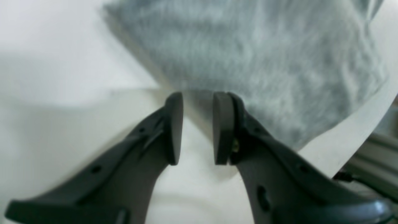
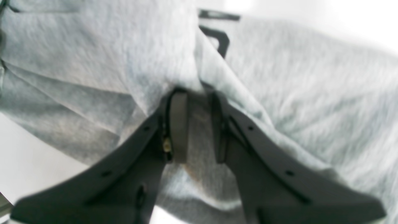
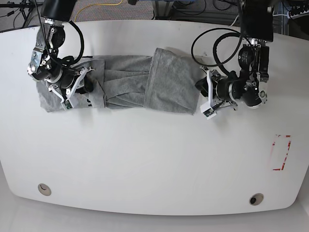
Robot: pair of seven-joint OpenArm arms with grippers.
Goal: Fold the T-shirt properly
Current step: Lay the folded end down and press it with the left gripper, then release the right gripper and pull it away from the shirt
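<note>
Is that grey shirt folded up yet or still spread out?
Partly folded: the T-shirt lies bunched in overlapping layers, its right end flapped over the middle.

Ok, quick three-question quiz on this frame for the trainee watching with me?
1. True or false: the left hand is closed on the grey cotton T-shirt.
2. Which hand has cloth between its pads? A) left B) right
3. Fill in: the small red-outlined rectangle lies on the white table nearer the ____ arm.

Key: 1 false, its pads stand apart over bare table beside the shirt edge. 2 B. 3 left.
</note>
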